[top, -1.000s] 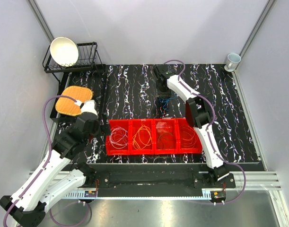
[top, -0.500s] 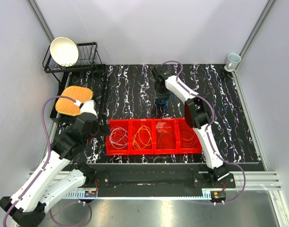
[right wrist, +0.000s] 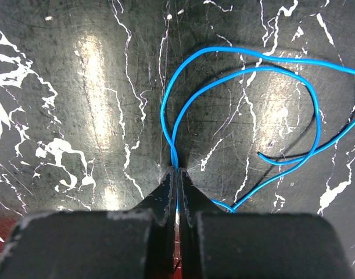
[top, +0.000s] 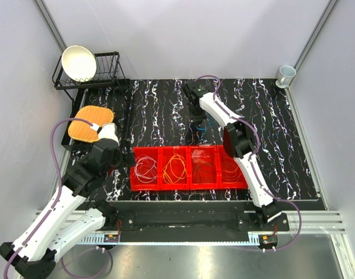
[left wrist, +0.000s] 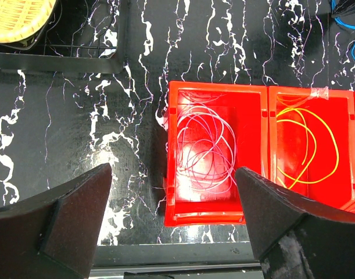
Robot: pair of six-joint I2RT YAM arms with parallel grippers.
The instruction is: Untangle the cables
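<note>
My right gripper [top: 198,118] [right wrist: 178,170] is shut on a thin blue cable [right wrist: 247,70] and holds it just above the black marbled table; its loops trail to the right, and it shows faintly in the top view [top: 206,124]. A row of red bins [top: 190,168] holds sorted coils: a white cable [left wrist: 205,148] [top: 145,169] in the leftmost, a yellow-orange one [left wrist: 308,139] [top: 176,167] beside it, a dark reddish one [top: 204,170] in the third and another [top: 232,170] in the fourth. My left gripper [left wrist: 174,224] is open and empty above the leftmost bin's near left corner.
A black wire rack [top: 90,75] with a white bowl [top: 79,63] stands at the back left. An orange woven mat [top: 90,123] lies on a black tray at the left. A white mug [top: 286,75] sits at the back right corner.
My right gripper has moved a little and shut on the blue cable. The left arm has not moved.
</note>
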